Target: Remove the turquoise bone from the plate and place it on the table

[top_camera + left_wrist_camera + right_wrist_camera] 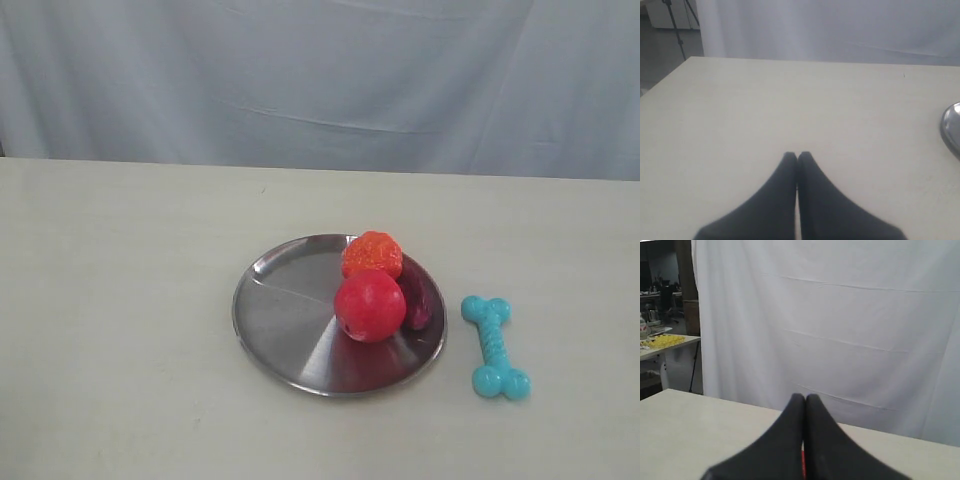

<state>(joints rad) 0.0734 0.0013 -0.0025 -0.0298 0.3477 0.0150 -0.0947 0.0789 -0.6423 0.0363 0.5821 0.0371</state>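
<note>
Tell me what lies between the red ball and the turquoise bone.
Exterior view: a dark maroon toy on the plate, then the rim and bare table.

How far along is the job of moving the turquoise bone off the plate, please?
Done, it seems: the turquoise bone lies on the table beside the plate, clear of its rim. In hand: nothing; the left gripper and right gripper are both shut and empty. Left: apparently nothing.
</note>
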